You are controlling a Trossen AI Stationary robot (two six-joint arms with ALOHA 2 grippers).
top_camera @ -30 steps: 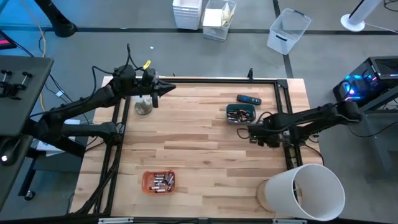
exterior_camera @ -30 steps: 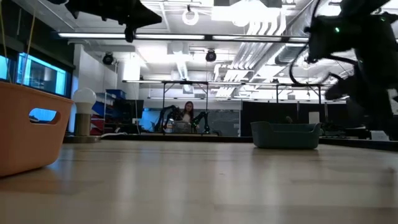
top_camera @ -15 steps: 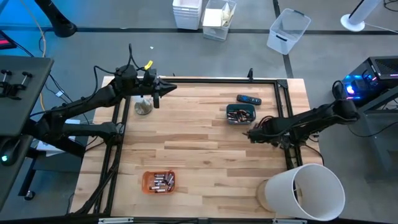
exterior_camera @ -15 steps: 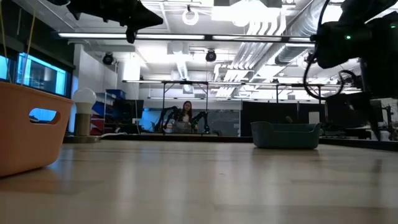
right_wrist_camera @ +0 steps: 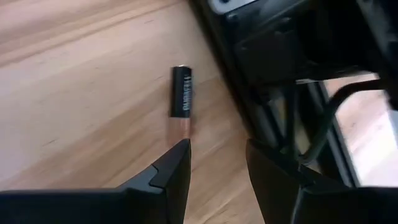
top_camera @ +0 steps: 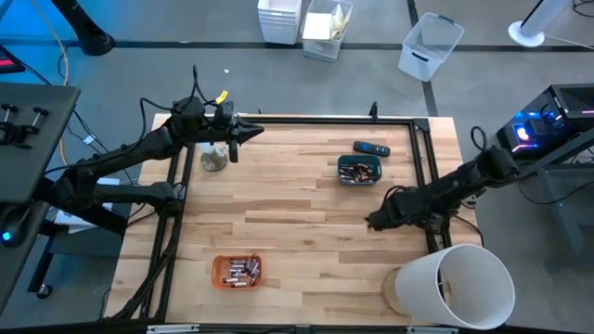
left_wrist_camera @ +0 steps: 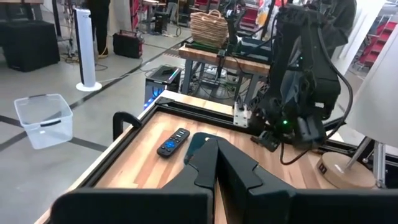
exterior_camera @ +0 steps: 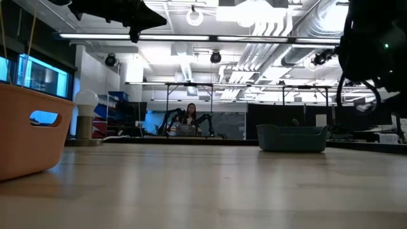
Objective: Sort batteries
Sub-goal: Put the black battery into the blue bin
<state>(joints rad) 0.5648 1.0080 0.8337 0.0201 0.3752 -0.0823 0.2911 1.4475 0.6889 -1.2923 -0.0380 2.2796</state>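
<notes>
A single battery, black with a copper end, lies flat on the wood just beyond my right gripper. That gripper is open, points down and touches nothing. In the high view it hovers nearer than the teal tray, which holds several batteries. More batteries lie in the orange tray by the near edge. My left gripper is shut and held above the table's far left corner.
A dark remote lies beyond the teal tray near the far edge. A large white cylinder stands at the near right corner. A small grey object sits below the left arm. A black frame rail runs close to the lone battery.
My right gripper has moved from beside the teal tray slightly toward the table's right edge. My left arm has kept still.
</notes>
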